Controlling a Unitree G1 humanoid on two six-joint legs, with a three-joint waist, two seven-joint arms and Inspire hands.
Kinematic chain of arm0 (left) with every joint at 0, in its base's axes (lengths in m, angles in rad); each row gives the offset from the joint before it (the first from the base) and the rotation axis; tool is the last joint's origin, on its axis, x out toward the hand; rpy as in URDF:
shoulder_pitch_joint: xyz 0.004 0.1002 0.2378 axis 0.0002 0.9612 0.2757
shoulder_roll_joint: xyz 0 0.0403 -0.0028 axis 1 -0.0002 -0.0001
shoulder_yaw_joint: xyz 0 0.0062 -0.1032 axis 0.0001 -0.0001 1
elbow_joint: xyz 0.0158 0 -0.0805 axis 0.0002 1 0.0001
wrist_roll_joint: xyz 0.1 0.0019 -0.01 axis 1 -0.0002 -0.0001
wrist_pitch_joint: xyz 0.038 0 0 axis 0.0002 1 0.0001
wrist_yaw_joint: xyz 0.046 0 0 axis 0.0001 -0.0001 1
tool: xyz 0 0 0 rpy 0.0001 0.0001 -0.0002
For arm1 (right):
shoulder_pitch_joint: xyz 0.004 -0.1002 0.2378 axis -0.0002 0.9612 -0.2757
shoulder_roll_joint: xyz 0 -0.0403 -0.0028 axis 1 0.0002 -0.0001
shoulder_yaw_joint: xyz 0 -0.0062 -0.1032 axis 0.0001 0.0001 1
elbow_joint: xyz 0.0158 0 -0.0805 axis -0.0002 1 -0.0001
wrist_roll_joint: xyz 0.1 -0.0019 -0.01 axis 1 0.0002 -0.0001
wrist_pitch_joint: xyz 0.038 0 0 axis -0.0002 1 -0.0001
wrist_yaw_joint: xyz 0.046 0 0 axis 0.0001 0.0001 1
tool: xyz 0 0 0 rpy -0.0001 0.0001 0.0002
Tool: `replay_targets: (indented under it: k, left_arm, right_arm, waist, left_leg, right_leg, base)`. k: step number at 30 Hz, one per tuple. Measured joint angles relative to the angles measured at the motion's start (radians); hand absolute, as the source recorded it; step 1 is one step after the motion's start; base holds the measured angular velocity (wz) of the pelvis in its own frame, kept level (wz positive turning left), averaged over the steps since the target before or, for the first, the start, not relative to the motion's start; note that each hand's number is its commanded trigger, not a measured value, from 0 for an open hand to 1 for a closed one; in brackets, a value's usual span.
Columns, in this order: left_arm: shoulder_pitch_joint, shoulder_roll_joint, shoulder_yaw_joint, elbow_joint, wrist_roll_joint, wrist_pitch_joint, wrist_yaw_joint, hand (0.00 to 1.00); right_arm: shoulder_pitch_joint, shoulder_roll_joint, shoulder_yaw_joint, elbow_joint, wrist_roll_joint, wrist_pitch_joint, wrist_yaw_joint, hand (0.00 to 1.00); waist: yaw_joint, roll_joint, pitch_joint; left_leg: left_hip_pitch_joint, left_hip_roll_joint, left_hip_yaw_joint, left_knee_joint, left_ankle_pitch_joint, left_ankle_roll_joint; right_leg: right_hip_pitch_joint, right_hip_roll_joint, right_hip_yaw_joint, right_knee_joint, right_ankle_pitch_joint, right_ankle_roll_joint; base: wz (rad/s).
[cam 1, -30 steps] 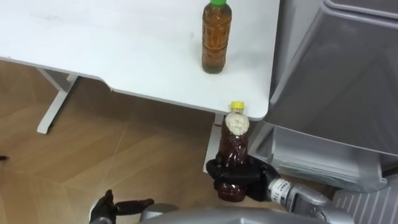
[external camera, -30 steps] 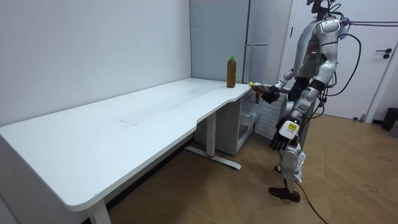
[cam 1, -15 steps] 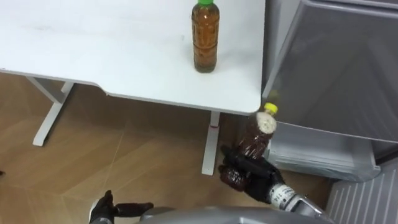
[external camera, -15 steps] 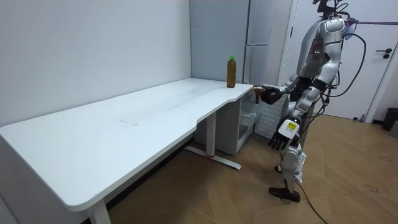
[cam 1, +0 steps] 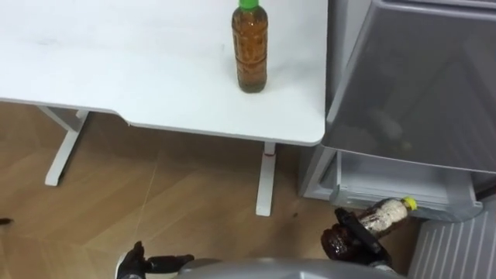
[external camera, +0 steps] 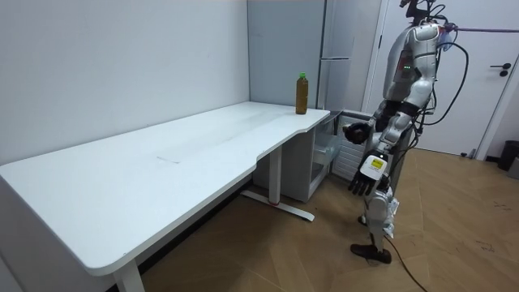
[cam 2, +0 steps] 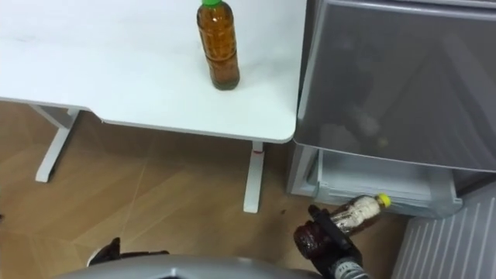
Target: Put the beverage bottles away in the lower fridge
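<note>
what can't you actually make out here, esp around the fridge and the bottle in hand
- Lower fridge interior: both eye views, the grey panel above overhangs it.
- Yellow-capped bottle base: the right hand wraps it.
- Left hand: left eye view, partly cut by the bottom edge.
- Green-capped bottle label: too small in the room view.

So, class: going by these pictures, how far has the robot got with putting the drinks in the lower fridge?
Done: the lower fridge stands open; no drink is visible inside. In hand: the right robot hand holds the yellow-capped bottle, tipped sideways, in front of it. Left: store that bottle, then fetch the green-capped bottle standing on the table. The left robot hand hangs open.
</note>
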Motion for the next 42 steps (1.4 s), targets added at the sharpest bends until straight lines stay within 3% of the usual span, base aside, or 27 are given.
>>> replay_targets:
  k: [11, 24, 33, 38, 42]
  left_arm:
    - [0.007, 0.0, -0.002, -0.002, 0.0, -0.007, 0.002, 0.0]
    - [0.011, 0.003, 0.002, 0.006, 0.0, -0.009, -0.008, 0.0]
    - [0.057, 0.017, 0.002, 0.008, 0.002, -0.006, -0.03, 0.0]
    - [0.056, 0.019, 0.011, 0.007, 0.052, -0.003, -0.052, 0.0]
    - [0.054, 0.024, 0.035, 0.007, 0.118, 0.022, -0.082, 0.0]
  right_arm:
    - [-0.004, 0.014, -0.023, 0.004, 0.089, -0.004, -0.07, 1.0]
    - [-0.017, 0.031, -0.072, 0.004, 0.203, -0.002, -0.099, 1.0]
    - [-0.033, 0.032, -0.11, 0.031, 0.203, 0.004, -0.095, 1.0]
    - [-0.061, 0.03, -0.151, 0.032, 0.218, 0.006, -0.095, 1.0]
    - [-0.093, 0.026, -0.194, 0.04, 0.233, 0.011, -0.096, 1.0]
  waist:
    - [0.002, -0.002, -0.0036]
    - [0.001, -0.004, -0.001]
    - [-0.039, -0.005, 0.0013]
    - [-0.042, -0.005, 0.0023]
    - [-0.042, -0.007, 0.0028]
  left_leg:
    - [-0.01, 0.0, 0.003, 0.003, 0.0, 0.001]
    - [0.014, 0.0, 0.012, 0.001, 0.0, 0.001]
    - [0.014, -0.004, -0.003, 0.002, 0.0, 0.001]
    - [0.014, -0.004, -0.006, 0.002, 0.0, 0.001]
    - [0.014, -0.004, -0.005, 0.003, 0.0, 0.001]
  right_leg:
    - [-0.016, 0.0, 0.004, -0.001, 0.0, 0.001]
    - [0.01, -0.001, 0.008, -0.002, -0.003, 0.004]
    - [0.021, -0.001, 0.006, -0.016, -0.003, 0.004]
    - [0.021, -0.001, 0.001, -0.018, -0.003, 0.004]
    - [0.022, -0.001, 0.002, -0.017, -0.003, 0.004]
  base:
    - [0.0]
    - [0.0]
    - [0.03]
    - [0.01]
    - [0.0]
